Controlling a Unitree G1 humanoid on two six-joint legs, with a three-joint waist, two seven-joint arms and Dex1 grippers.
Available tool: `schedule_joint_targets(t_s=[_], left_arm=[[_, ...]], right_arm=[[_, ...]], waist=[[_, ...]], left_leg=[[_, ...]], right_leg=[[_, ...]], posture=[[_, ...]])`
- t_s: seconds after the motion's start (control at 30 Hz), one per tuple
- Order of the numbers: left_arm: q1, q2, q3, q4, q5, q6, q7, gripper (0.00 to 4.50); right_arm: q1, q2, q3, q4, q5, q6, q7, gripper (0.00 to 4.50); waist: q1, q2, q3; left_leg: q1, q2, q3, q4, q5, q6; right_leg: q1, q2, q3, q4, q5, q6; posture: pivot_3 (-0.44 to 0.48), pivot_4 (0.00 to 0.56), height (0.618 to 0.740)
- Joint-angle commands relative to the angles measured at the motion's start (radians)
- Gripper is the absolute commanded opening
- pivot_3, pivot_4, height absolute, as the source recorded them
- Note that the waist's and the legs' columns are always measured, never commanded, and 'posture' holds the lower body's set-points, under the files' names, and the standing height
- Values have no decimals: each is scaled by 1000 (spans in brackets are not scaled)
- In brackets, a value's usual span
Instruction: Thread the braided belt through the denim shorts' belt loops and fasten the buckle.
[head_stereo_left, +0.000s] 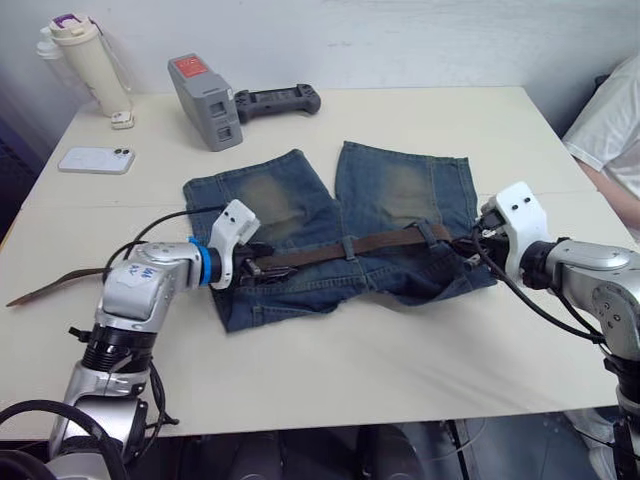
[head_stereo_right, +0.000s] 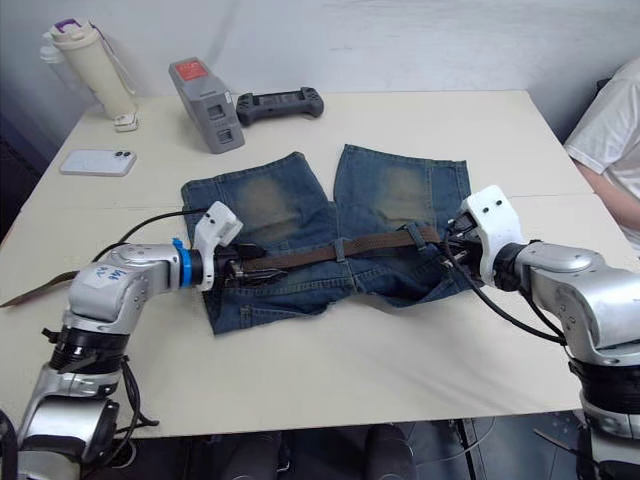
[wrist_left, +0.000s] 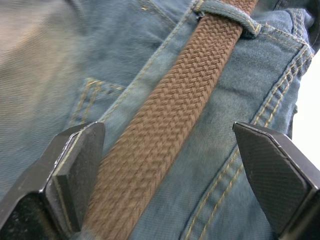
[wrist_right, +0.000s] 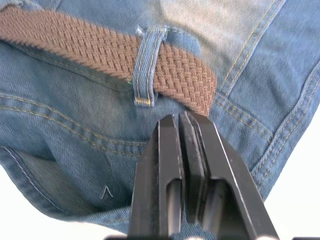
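Denim shorts (head_stereo_left: 340, 225) lie flat at the centre of the cream table (head_stereo_left: 420, 350), legs pointing toward 12 o'clock and waistband nearest the robot, an arrangement that presents the belt loops in a row for threading. Dark brown and woven, the braided belt (head_stereo_left: 350, 248) runs across that waistband from 9 to 3 o'clock, passing under a belt loop (wrist_right: 146, 70) on the right side and another near the middle (head_stereo_left: 348, 246).

At 9 o'clock the left end effector (wrist_left: 170, 170) stands wide, its two black fingers (wrist_left: 75, 170) straddling the belt without touching it, apparently ready to close and feed or steady the strap. At 3 o'clock the right end effector (wrist_right: 185, 150) has its fingers pressed together with nothing visibly between them, the tips just short of the belt where it emerges past the loop, likely poised to draw it onward.

A tan strap end (head_stereo_left: 55, 285) trails off toward the table's left edge. No buckle can be made out. Fastening appears some way off.
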Motion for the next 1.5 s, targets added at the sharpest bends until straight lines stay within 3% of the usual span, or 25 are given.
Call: schedule_joint_targets(t_s=[0.03, 0.3, 0.5, 0.77, 0.9, 0.93, 1.03, 1.1, 1.2, 1.37, 1.43, 1.47, 1.5], left_arm=[[15, 0, -49, 0, 53, -90, 18, 4500], [70, 0, -86, 13, 83, -149, 15, 4500], [75, 13, -77, 15, 84, -157, 13, 4500], [80, 12, -71, 22, 82, -165, 7, 4500], [85, 20, -54, 7, 58, -152, -9, 4500], [81, 14, -21, -5, 15, -130, -25, 4500], [55, 21, 103, -74, -167, -42, -117, 4500], [38, 41, 132, -77, -197, -11, -126, 4500], [6, 93, 129, -58, -191, -5, -138, 4500], [-68, 121, 125, 14, -173, 61, -83, 4500], [-87, 128, 117, 50, -149, 100, -43, 4500], [-90, 128, 122, 65, -151, 119, -32, 4500], [-92, 128, 126, 79, -151, 142, -19, 4500]], right_arm=[[3, 34, 20, 33, -50, -62, -17, 66], [55, 54, 77, 153, -169, -120, -38, 66], [80, 28, 47, 252, -233, -108, -78, 66], [89, 40, 17, 245, -262, -127, -116, 66], [64, 39, -72, 132, -183, -72, -77, 66], [45, 48, -129, 88, -119, -17, -48, 66], [46, -63, -226, -50, 29, 63, 124, 66], [39, -107, -253, -60, 55, 69, 159, 66], [20, -156, -235, -30, 59, 40, 197, 896], [-67, -91, -147, 103, 18, -43, 183, 3379], [-106, -48, -91, 174, -13, -93, 176, 4150], [-126, -21, -79, 207, -17, -105, 176, 4476], [-145, 6, -74, 240, -17, -114, 174, 4476]], waist=[[0, 0, 0], [2, 0, -1], [7, -2, -2], [27, -2, -2], [28, -1, -2], [26, -1, -2], [21, 4, 1], [19, 4, 1], [13, 3, 1], [10, 3, 1], [2, 3, 1], [-1, 3, 1], [-2, 3, 1]], left_leg=[[0, 0, 0, 0, 0, 0], [1, 0, 1, 0, 0, 0], [2, 0, 0, 1, 0, 0], [2, 0, -1, 12, -7, 3], [2, 0, -1, 11, -8, 3], [2, 0, -1, 11, -8, 3], [1, 0, -1, 9, -8, 3], [0, 0, 0, 8, -8, 3], [1, 1, 0, 9, -8, 3], [1, 1, 0, 9, -8, 3], [1, 1, 1, 8, -8, 3], [1, 1, 1, 9, -7, 2], [0, 1, 1, 8, -7, 2]], right_leg=[[0, 0, 0, 0, 0, 0], [1, 0, 0, 0, 0, 0], [4, 0, 0, -1, 0, 0], [10, 0, -1, -3, 1, 1], [9, 0, -1, -3, 1, 1], [9, 0, -1, -3, 1, 1], [7, 0, 0, -3, 1, 1], [5, 0, 0, -2, 1, 1], [6, 0, 0, -3, 1, 1], [6, 0, 0, -7, 1, 1], [5, 0, 0, -5, 1, 1], [5, 0, 0, -4, 1, 1], [3, 0, 1, -4, 1, 1]], posture=[[0, 150, 740], [0, 150, 740], [0, 150, 740], [0, 150, 740], [0, 150, 740], [0, 150, 740], [0, 150, 740], [0, 150, 740], [0, 150, 740], [0, 150, 740], [0, 150, 740], [0, 150, 740], [0, 150, 740]])
